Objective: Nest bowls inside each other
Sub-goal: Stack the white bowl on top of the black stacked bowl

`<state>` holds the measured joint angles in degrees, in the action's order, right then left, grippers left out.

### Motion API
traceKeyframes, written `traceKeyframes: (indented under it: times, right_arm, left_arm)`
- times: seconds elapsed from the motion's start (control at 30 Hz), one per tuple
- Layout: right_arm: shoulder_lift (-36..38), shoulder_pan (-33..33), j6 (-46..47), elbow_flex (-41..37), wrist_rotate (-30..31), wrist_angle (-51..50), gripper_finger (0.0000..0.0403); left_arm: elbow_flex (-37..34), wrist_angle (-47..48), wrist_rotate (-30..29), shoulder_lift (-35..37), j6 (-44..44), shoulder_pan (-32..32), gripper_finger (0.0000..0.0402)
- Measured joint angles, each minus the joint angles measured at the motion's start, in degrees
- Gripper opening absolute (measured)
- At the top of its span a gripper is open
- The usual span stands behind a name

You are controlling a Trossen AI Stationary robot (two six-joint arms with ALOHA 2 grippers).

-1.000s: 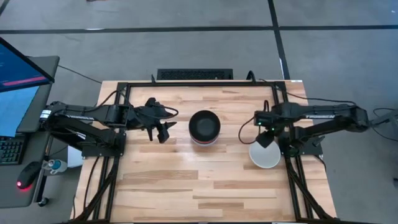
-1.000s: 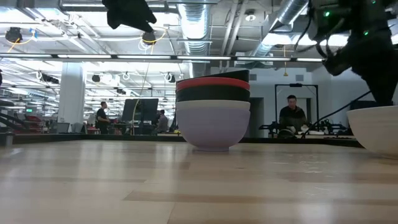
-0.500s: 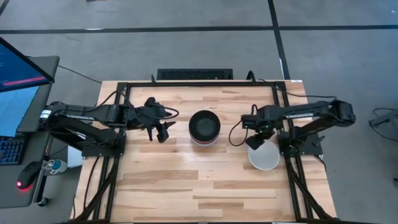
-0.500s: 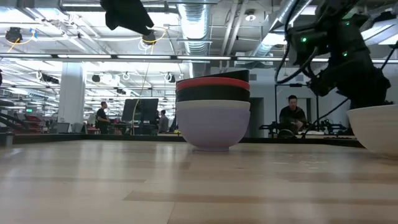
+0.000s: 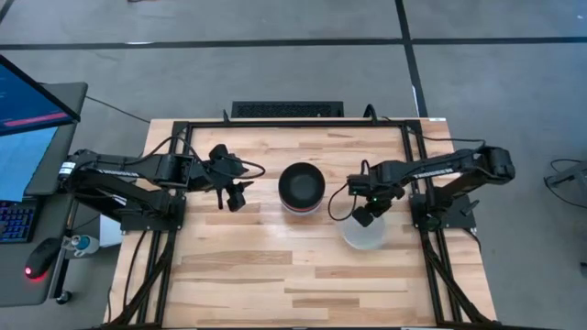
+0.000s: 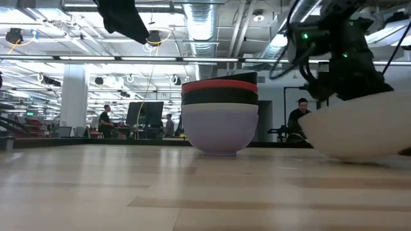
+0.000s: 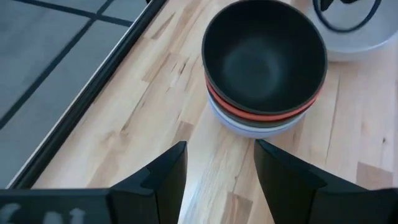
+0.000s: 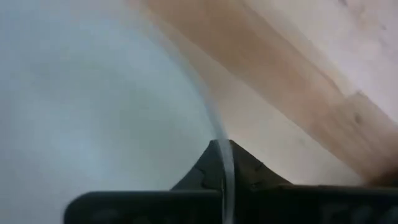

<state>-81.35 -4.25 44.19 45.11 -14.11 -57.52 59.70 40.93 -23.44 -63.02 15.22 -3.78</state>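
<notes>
A stack of bowls point(image 5: 302, 188) stands mid-table: a black bowl on top, then red, black and a pale lavender one at the bottom point(image 6: 220, 131). To its right is a white bowl point(image 5: 365, 235), with my right gripper point(image 5: 363, 218) shut on its rim. In the low view the white bowl point(image 6: 363, 128) shows large and slightly tilted. My left gripper point(image 5: 234, 196) hangs open above the table left of the stack, and the stack point(image 7: 264, 62) shows beyond its fingers. My right gripper pinches the white bowl's rim point(image 8: 214, 124) on the bowl's far side, one finger inside the bowl and one outside. The fingers come from above, pointing down. Whether the bowl's foot point(image 6: 359, 156) still rests on the table, I cannot tell.
A black metal frame point(image 5: 293, 124) runs along the table's far edge and down both sides. Bare wood lies between the stack and the near edge. People and desks show in the room beyond the table in the low view.
My right gripper has gone toward the table's left, come down on the white bowl's far rim and shut on it. The bowl has moved from near the right frame toward the stack and now sits tilted.
</notes>
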Motion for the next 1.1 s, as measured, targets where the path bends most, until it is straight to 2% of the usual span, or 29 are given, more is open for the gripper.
traceKeyframes:
  times: [0.1, 0.3, 0.43, 0.63, 0.73, 0.87, 1.1]
  right_arm:
    - [3.24, -1.06, 2.3, 2.28, 0.66, -1.61, 0.0015]
    - [12.88, -3.45, 7.71, 13.14, 1.63, -4.22, 0.0009]
    - [13.02, -4.69, 7.66, 21.0, 6.25, -4.78, 0.0006]
    - [2.41, -4.77, 0.88, 33.79, 12.74, -3.07, 0.001]
    - [-5.57, -4.79, -3.18, 38.92, 12.53, -3.29, 0.0007]
    - [-13.97, -4.49, -6.61, 42.98, 8.77, -3.12, 0.0014]
    - [-21.0, -3.6, -8.25, 44.69, 7.95, -1.09, 0.001]
  left_arm:
    - [0.0, 0.54, 0.03, 0.0, 0.02, 0.34, 0.0179]
    - [0.0, 0.47, 0.02, 0.0, 0.0, 0.81, 0.0179]
    - [0.0, 0.12, -1.06, 0.02, -0.02, 0.85, 0.0179]
    - [0.0, -0.09, -1.4, 0.02, -0.02, 0.89, 0.0179]
    - [0.0, 0.02, -1.42, 0.02, -0.02, 0.89, 0.0179]
    - [0.0, 0.81, -3.16, 0.02, 0.02, 0.89, 0.0179]
    - [0.0, 1.77, -3.8, 0.02, 0.9, 0.84, 0.0179]
